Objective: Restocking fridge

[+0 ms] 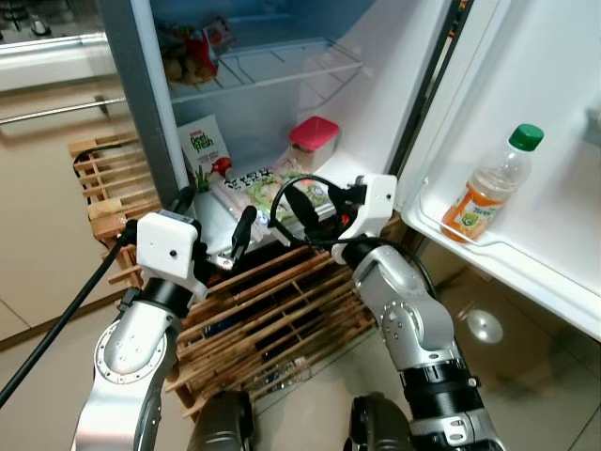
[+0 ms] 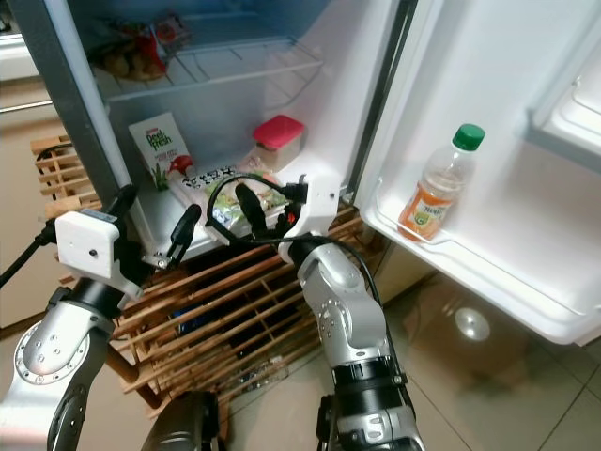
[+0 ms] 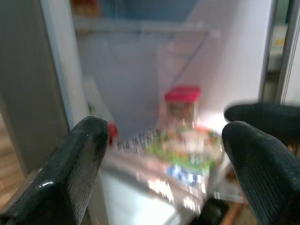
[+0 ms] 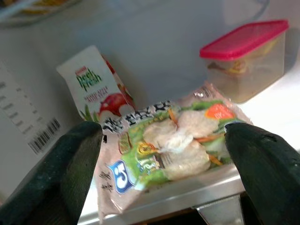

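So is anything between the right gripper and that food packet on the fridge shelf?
Nothing visible. The right gripper is open and faces the food packet directly; the juice carton and red-lidded container stand behind it.

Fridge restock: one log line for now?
right gripper open at food packet | left gripper open, empty | packet on fridge shelf edge

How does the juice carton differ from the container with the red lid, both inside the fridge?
The juice carton is opaque, printed white and green, and stands tall; the container with the red lid is clear plastic, low and wide. The carton stands behind the food packet's one end, the container behind its other end. Both stand upright on the same fridge floor.
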